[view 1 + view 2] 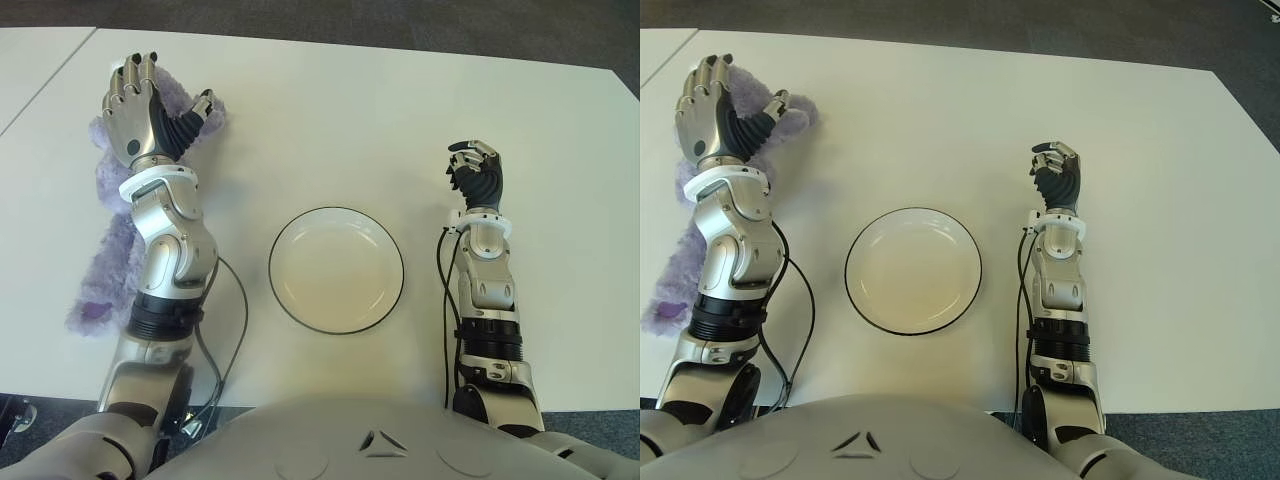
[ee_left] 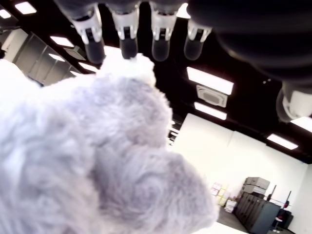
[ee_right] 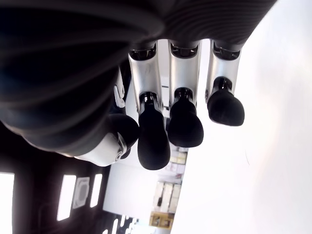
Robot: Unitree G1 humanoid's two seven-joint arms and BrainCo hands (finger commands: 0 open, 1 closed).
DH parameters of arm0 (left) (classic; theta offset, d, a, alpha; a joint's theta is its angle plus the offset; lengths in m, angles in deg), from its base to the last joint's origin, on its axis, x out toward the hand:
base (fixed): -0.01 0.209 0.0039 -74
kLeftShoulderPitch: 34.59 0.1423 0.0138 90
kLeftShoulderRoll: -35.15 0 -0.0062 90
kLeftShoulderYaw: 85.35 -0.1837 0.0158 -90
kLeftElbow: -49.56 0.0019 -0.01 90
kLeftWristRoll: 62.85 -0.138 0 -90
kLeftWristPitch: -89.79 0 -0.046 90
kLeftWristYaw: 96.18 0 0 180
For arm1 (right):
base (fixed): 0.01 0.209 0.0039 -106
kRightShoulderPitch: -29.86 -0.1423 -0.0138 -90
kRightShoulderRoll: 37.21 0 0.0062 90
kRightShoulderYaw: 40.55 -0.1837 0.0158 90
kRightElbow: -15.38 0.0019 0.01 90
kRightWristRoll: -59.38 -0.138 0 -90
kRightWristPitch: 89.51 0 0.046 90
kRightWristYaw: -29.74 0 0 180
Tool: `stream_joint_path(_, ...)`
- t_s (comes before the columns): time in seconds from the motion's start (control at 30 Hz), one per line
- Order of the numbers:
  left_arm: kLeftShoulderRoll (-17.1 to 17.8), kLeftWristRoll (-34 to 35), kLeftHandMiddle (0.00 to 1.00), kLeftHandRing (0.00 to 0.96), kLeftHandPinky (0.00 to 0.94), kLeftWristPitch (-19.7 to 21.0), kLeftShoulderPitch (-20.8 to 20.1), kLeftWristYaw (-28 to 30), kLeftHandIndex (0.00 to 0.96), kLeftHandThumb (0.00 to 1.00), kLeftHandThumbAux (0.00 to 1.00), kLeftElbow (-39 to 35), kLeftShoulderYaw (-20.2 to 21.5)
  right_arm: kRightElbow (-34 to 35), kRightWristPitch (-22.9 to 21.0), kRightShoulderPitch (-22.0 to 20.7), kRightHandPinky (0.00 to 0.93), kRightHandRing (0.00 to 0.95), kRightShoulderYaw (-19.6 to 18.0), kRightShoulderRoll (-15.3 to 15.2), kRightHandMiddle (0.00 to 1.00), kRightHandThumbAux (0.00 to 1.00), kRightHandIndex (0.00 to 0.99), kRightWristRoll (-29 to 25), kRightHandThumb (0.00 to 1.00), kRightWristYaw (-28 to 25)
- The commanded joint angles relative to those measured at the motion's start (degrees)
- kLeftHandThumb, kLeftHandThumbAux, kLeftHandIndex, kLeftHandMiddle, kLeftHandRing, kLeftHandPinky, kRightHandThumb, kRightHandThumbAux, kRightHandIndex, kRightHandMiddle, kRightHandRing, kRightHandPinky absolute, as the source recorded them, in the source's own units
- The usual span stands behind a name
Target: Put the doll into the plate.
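Note:
The doll [image 1: 108, 190] is a fluffy purple plush lying lengthwise on the white table [image 1: 330, 120] at the far left. My left hand [image 1: 165, 95] hovers over its upper end, fingers stretched out and thumb spread, gripping nothing. In the left wrist view the fur [image 2: 97, 161] fills the space under the straight fingers [image 2: 126, 34]. The white plate [image 1: 336, 272] with a dark rim sits at the middle of the table, holding nothing. Right of the plate is my right hand [image 1: 477, 165], its fingers [image 3: 170, 126] curled with nothing in them.
The table's far edge meets dark carpet [image 1: 400, 25] at the top. A seam [image 1: 50, 75] marks a second tabletop at the far left. Cables [image 1: 235, 310] trail from both forearms near the front edge.

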Motion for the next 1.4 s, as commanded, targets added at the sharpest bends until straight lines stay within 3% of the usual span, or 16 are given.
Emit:
stream_joint_path(0.03,1.3,1.7,0.0,0.0,0.041,-0.9,0.7,1.3,0.0,0.236,0.248,1.1,-0.1,0.1,-1.0,0.2,0.793,0.768,-0.4,0.4,0.734,0.713,0.436,-0.3,0.717,0.3)
stream_joint_path(0.27,2.4,1.7,0.0,0.0,0.025,0.2,0.2,2.5,0.0,0.236,0.248,2.3,-0.5,0.2,-1.3,0.2,0.79,0.77,-0.4,0.2,0.735,0.713,0.436,-0.2,0.717,0.2)
stream_joint_path(0.4,2.6,3.0,0.0,0.0,0.012,0.3,0.0,2.6,0.0,0.184,0.231,2.9,0.0,0.2,-1.0,0.3,0.78,0.764,-0.5,0.2,0.729,0.713,0.436,-0.4,0.717,0.0)
stream_joint_path(0.5,2.8,0.5,0.0,0.0,0.011,1.1,-0.2,-0.1,0.0,0.176,0.239,4.1,-0.7,0.3,-1.0,0.3,0.778,0.761,-0.5,0.2,0.725,0.713,0.436,-0.4,0.717,0.1)
stream_joint_path(0.63,6.5,-7.6,0.0,0.0,0.003,7.5,0.7,5.6,0.0,0.19,0.261,4.6,-1.9,0.5,-1.2,0.3,0.78,0.761,-0.5,0.3,0.724,0.713,0.436,-0.2,0.716,0.3)
stream_joint_path(0.67,5.8,-5.7,0.0,0.0,0.001,7.1,0.4,5.4,0.0,0.192,0.265,4.3,-1.2,0.6,-1.4,0.3,0.781,0.762,-0.5,0.3,0.724,0.713,0.436,-0.2,0.716,0.4)
stream_joint_path(0.73,1.3,5.7,0.0,0.0,0.0,2.0,-0.9,2.6,0.0,0.202,0.283,3.5,3.7,1.1,-1.8,0.5,0.783,0.763,-0.4,0.3,0.726,0.714,0.436,0.1,0.716,0.6)
stream_joint_path(0.83,0.1,9.2,0.0,0.0,0.008,0.4,-1.5,-0.3,0.0,0.201,0.283,4.1,5.2,1.4,-2.3,0.5,0.783,0.764,-0.4,0.3,0.726,0.713,0.436,0.3,0.716,0.7)
stream_joint_path(0.93,5.5,-2.7,0.0,0.0,0.005,5.0,0.4,0.0,0.0,0.197,0.28,5.3,0.4,1.6,-2.6,0.5,0.787,0.765,-0.4,0.3,0.727,0.713,0.436,0.3,0.716,0.8)
stream_joint_path(1.0,6.5,-7.2,0.0,0.0,0.002,7.1,0.4,-0.7,0.0,0.196,0.278,7.0,-1.4,1.7,-2.7,0.6,0.79,0.767,-0.4,0.2,0.729,0.713,0.436,0.2,0.716,0.8)
stream_joint_path(1.4,5.9,-9.7,0.0,0.0,0.0,9.7,-0.5,-0.6,0.0,0.183,0.286,8.0,-2.8,1.8,-2.5,0.8,0.773,0.757,-0.5,0.0,0.72,0.713,0.435,0.0,0.716,0.4)
